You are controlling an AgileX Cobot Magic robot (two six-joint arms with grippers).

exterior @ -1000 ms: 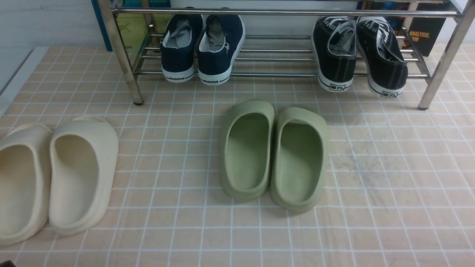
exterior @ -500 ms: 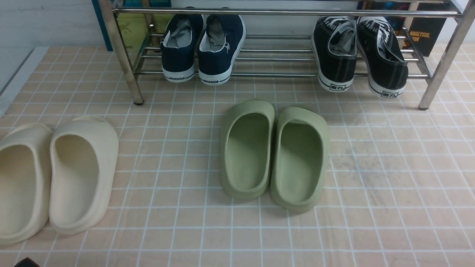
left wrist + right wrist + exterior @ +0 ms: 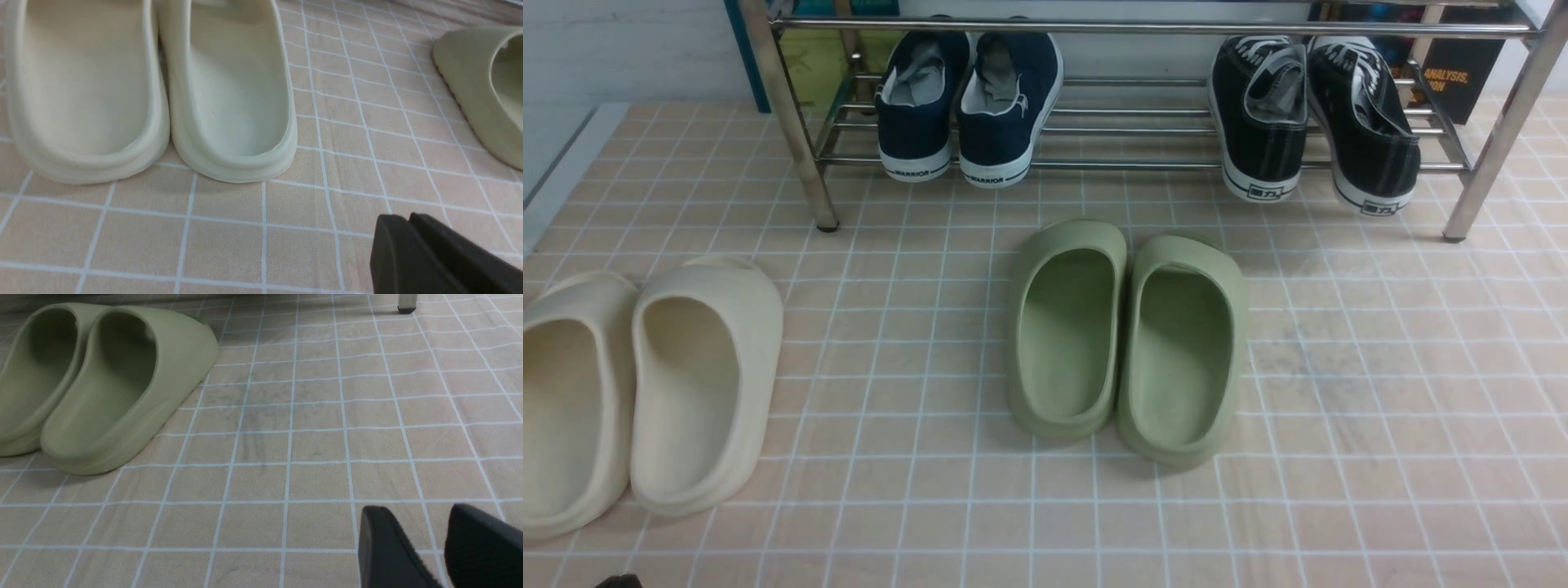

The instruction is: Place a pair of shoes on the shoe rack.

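the navy shoes [image 3: 992, 139] sit on the rack [image 3: 1135, 166] at eleven o'clock; placing looks finished. left gripper [image 3: 404, 220] is closed, right gripper [image 3: 419, 512] open.

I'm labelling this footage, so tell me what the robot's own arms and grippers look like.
Only finger ends show: the left gripper and right gripper both have dark, near-black, narrow fingers with blunt ends. I see no markings or cables on them. The arms themselves are out of view.
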